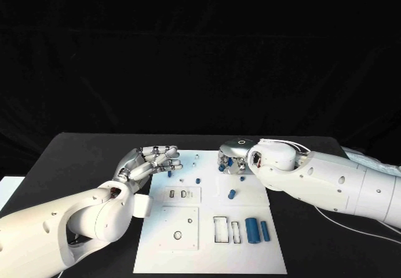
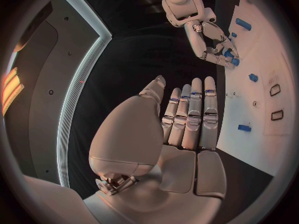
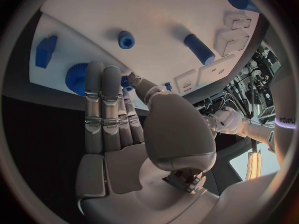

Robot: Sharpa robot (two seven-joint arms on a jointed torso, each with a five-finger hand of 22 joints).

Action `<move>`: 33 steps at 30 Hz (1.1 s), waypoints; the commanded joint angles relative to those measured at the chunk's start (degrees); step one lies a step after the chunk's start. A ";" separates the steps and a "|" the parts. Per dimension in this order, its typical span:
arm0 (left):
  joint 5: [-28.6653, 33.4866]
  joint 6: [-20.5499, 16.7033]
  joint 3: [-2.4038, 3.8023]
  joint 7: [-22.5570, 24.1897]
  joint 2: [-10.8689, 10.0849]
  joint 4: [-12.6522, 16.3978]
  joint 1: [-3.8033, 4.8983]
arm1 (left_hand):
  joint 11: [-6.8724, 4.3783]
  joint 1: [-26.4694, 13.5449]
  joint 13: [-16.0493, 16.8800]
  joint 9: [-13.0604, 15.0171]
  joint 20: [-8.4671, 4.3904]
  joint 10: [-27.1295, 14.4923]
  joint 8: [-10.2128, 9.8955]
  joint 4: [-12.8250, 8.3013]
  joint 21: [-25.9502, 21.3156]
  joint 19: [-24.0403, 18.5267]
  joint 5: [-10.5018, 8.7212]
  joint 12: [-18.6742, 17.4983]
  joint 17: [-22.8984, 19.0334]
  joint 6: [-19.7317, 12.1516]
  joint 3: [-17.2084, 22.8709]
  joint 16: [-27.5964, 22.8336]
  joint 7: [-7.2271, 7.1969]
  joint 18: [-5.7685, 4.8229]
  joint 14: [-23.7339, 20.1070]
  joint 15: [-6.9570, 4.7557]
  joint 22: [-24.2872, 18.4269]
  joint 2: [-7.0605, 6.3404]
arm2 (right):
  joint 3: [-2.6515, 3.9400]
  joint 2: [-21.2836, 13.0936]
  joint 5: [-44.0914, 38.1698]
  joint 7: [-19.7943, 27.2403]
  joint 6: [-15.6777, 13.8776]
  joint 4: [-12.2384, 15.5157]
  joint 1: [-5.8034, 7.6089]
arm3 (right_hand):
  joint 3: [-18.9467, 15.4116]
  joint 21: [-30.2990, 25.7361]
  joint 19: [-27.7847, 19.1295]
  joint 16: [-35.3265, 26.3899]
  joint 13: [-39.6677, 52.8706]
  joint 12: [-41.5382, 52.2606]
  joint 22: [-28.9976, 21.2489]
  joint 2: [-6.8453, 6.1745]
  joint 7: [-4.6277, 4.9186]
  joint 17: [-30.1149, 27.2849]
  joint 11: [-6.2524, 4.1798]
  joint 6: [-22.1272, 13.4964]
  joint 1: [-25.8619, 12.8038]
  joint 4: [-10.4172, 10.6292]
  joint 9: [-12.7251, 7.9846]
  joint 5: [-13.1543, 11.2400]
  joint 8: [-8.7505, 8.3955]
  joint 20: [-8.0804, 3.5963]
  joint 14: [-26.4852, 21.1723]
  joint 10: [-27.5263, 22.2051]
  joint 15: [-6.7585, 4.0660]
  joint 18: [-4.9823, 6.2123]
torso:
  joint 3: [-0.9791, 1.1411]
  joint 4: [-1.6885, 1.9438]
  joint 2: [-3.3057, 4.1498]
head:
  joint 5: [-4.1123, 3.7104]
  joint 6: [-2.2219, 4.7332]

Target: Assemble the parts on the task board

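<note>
The white task board (image 1: 209,243) lies mid-table with several blue parts on it. My right hand (image 1: 232,156) hovers over the board's far edge, and its thumb and a finger pinch a small blue part (image 3: 127,82). Under its fingers sits a blue toothed wheel (image 3: 76,78), with a blue block (image 3: 47,50), a round blue peg (image 3: 126,39) and a blue cylinder (image 3: 199,49) beyond it. My left hand (image 1: 153,162) is at the board's far left edge, fingers slightly bent and close together, holding nothing. A small blue part (image 1: 170,172) lies just off its fingertips (image 2: 209,92).
Two upright blue cylinders (image 1: 253,231) (image 1: 266,230) and a white frame (image 1: 236,229) stand at the board's near right. Small blue pieces (image 1: 198,180) (image 1: 232,194) sit mid-board. The white block (image 1: 141,205) by the board's left edge is part of my left arm. Black table (image 1: 75,156) surrounds the board.
</note>
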 commanded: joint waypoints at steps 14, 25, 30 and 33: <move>0.14 0.99 0.06 -0.49 0.07 -0.16 0.13 | 0.54 -0.42 0.02 -0.07 0.07 -0.01 -0.55 -0.65 -0.61 0.45 -0.46 -0.53 0.20 -0.06 0.15 -0.45 0.58 0.60 0.16 0.29 -0.13 0.21 | 0.01 0.65 0.31 1.31 -1.64 -0.69 0.04 | 3.81 3.98 -0.62 11.50 0.18 0.08 2.37 2.68 -0.63 11.61 -0.58 3.57 0.42 3.55 0.60 -4.18 0.57 -0.13 2.18 2.75 -0.70 0.74 | -0.02 0.07 0.59 | 0.00 -0.29; 0.14 0.99 0.05 -0.70 0.35 -0.50 0.14 | 0.60 -0.16 0.03 -0.07 0.09 -0.12 -0.75 -0.97 -0.80 0.60 -0.57 -0.74 0.33 -0.13 0.31 -0.63 0.65 0.62 0.24 0.31 -0.17 0.45 | 0.04 0.70 2.48 1.14 -13.11 -0.07 0.04 | 6.09 10.69 0.79 18.25 0.19 -0.08 9.78 3.11 -0.81 18.17 -1.15 5.66 1.42 3.65 1.38 -4.40 0.97 -0.39 2.25 5.28 -1.28 -0.18 | -0.03 0.25 0.79 | -0.07 0.06; 0.14 1.07 0.05 -0.75 0.35 -0.39 0.14 | 0.61 -0.08 0.03 -0.07 0.09 -0.14 -0.81 -1.07 -0.87 0.64 -0.58 -0.78 0.36 -0.14 0.37 -0.69 0.65 0.62 0.26 0.31 -0.18 0.52 | 0.10 1.63 2.90 -0.41 -16.75 -0.87 0.09 | 6.18 11.44 0.64 18.71 0.15 -0.20 10.52 2.82 -0.72 18.53 -1.10 5.66 1.14 3.89 1.46 -4.56 0.82 -0.26 2.03 5.27 -1.22 -0.28 | -0.11 0.34 0.94 | -0.06 0.22; 0.14 1.32 0.05 -0.81 0.37 -0.20 0.14 | 0.61 0.00 0.03 -0.06 0.09 -0.15 -0.84 -1.17 -0.92 0.68 -0.58 -0.81 0.40 -0.12 0.43 -0.73 0.65 0.62 0.29 0.31 -0.18 0.58 | 0.12 2.74 3.18 -1.60 -18.39 -2.14 0.23 | 6.18 11.73 0.49 18.95 0.12 -0.25 10.75 2.62 -0.68 18.71 -1.04 5.62 0.90 4.11 1.50 -4.70 0.71 -0.20 1.90 5.21 -1.17 -0.29 | -0.19 0.42 0.99 | -0.06 0.25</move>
